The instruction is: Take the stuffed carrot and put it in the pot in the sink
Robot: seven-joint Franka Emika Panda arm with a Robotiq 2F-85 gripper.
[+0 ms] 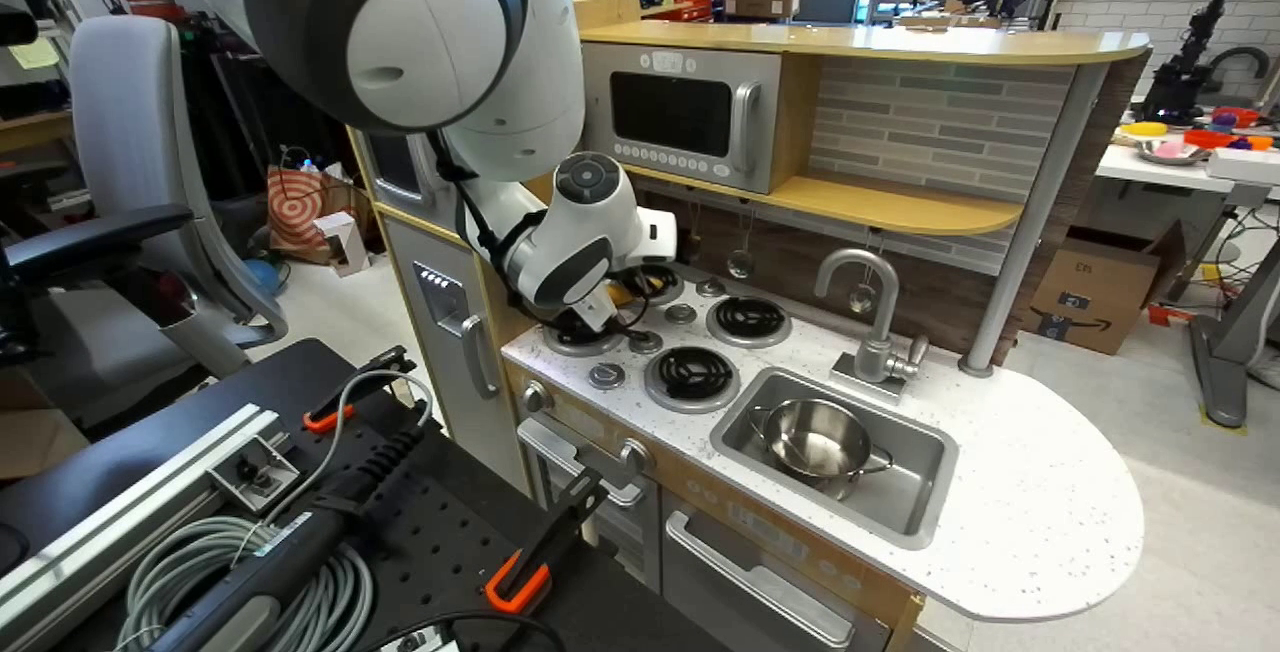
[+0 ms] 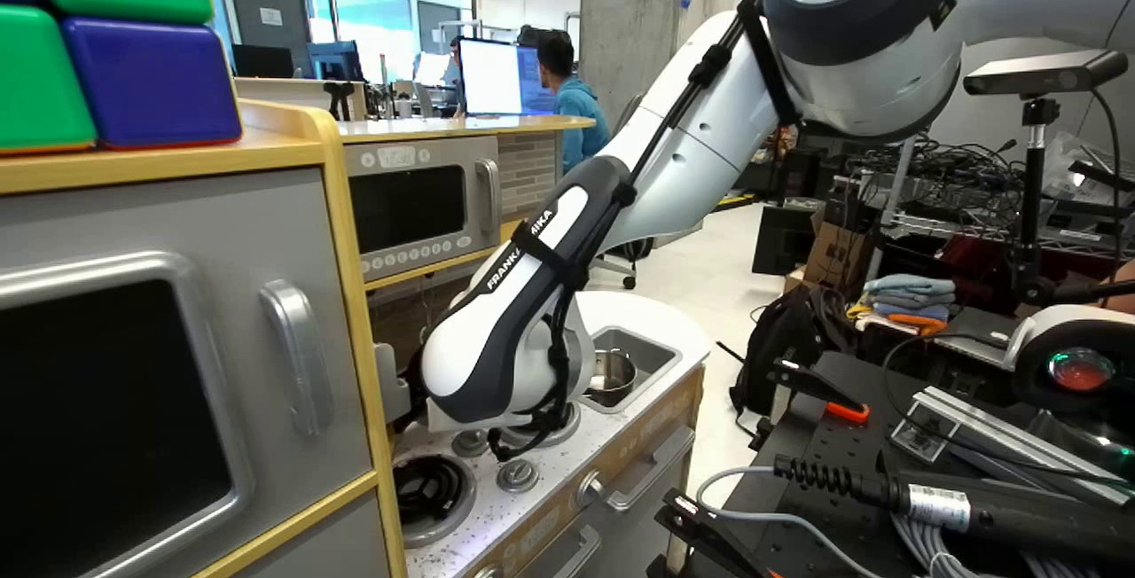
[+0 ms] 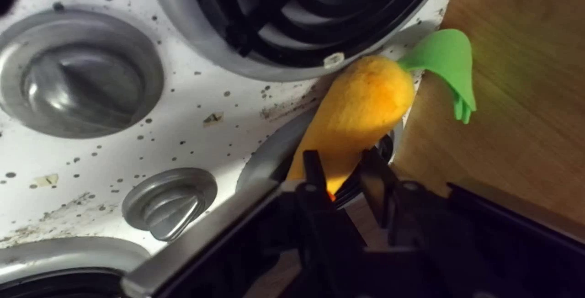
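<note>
At the claw (image 3: 343,158), see stuffed carrot (image 3: 361,101); cannot tell if pinching it. Well apart from claw, see pot (image 1: 818,440) inside sink (image 1: 905,494).

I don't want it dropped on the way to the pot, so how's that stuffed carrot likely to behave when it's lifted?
The stuffed carrot will probably squash when squeezed, since its skin looks like fuzzy fabric. Its rounded, tapering body may twist or roll if gripped near the narrow end. The green top already bends over, so it will likely flop.
</note>
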